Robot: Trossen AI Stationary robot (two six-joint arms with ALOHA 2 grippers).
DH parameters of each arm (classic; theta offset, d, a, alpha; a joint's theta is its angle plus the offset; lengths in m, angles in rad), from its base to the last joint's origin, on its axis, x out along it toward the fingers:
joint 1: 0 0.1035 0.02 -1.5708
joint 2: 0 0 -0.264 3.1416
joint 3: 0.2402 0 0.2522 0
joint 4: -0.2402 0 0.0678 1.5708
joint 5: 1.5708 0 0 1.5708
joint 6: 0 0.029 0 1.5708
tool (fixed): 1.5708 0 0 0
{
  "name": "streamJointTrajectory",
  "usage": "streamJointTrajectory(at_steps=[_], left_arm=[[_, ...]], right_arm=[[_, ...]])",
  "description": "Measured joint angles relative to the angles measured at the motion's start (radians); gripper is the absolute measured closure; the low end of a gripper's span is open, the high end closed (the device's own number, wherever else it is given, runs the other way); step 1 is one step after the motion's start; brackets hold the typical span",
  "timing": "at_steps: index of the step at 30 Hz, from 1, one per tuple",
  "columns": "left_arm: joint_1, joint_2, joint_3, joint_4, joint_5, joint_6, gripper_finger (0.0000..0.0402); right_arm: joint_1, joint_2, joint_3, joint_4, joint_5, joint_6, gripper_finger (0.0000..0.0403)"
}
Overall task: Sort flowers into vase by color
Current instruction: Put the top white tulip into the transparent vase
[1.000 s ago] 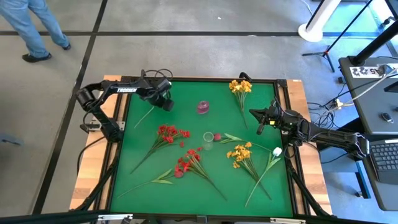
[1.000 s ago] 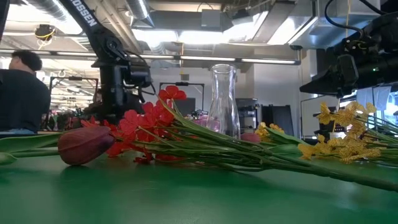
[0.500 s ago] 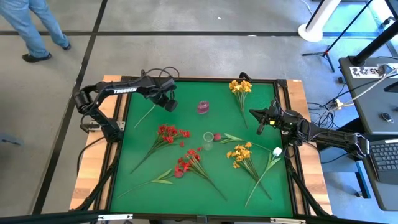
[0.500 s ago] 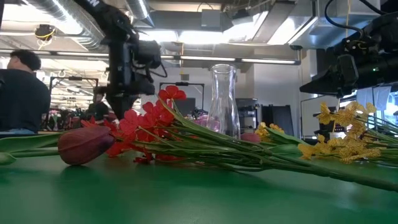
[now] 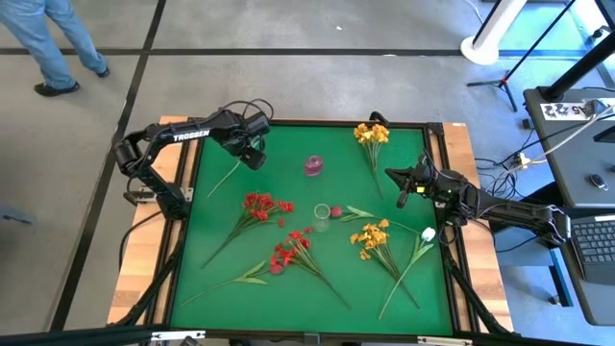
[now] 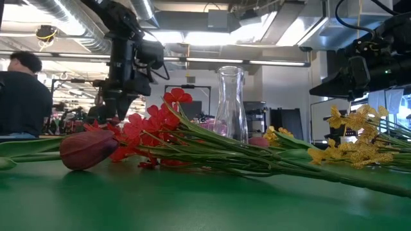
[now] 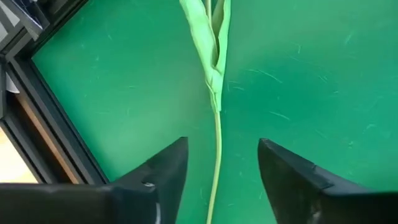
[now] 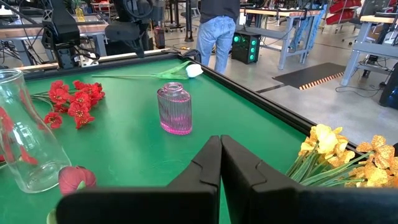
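Note:
A flower with a white bud [image 8: 194, 70] lies near the table's far-left corner; its thin green stem [image 5: 223, 181] runs out from under my left gripper [image 5: 252, 154]. In the left wrist view the open fingers stand on either side of that stem [image 7: 216, 143], below its leaves [image 7: 208, 37], above the cloth. My right gripper [image 5: 399, 197] is shut and waits at the table's right. Two red sprays [image 5: 258, 204] [image 5: 288, 252], two yellow sprays [image 5: 371, 134] [image 5: 370, 236] and another white bud [image 5: 428, 234] lie flat on the cloth.
A pink ribbed vase [image 5: 313, 165] and a clear glass vase [image 5: 322, 213] stand mid-table, with a loose red blossom [image 5: 336, 210] beside the clear one. A black frame [image 7: 37, 124] edges the green cloth close to the left gripper. A person [image 8: 214, 25] stands beyond the table.
My left gripper has risen a little above the white-budded flower, swinging slightly toward the table's right and then back. The flowers and vases have stayed where they were.

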Motion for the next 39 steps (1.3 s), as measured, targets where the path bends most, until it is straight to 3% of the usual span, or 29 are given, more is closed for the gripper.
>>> streamJointTrajectory(at_steps=[6, 15, 23, 28, 35, 39], left_arm=[[0.028, 0.002, -0.039, 0.065, 0.011, 0.001, 0.0171], [0.107, 0.002, -0.176, 0.252, 0.081, -0.013, 0.0174], [0.143, 0.003, -0.288, 0.339, 0.083, -0.024, 0.0177], [0.129, -0.001, -0.319, 0.372, 0.083, -0.023, 0.0230], [0.078, -0.001, -0.340, 0.430, 0.078, -0.055, 0.0377], [0.055, 0.005, -0.297, 0.394, 0.067, -0.073, 0.0396]], right_arm=[[0.000, 0.000, 0.000, 0.000, 0.000, 0.000, 0.0393], [0.000, 0.000, 0.000, 0.000, 0.000, 0.000, 0.0393], [0.000, 0.000, 0.000, 0.000, 0.000, 0.000, 0.0393], [0.000, 0.000, 0.000, 0.000, 0.000, 0.000, 0.0393], [0.000, 0.000, 0.000, 0.000, 0.000, 0.000, 0.0393], [0.000, 0.000, 0.000, 0.000, 0.000, 0.000, 0.0393]])
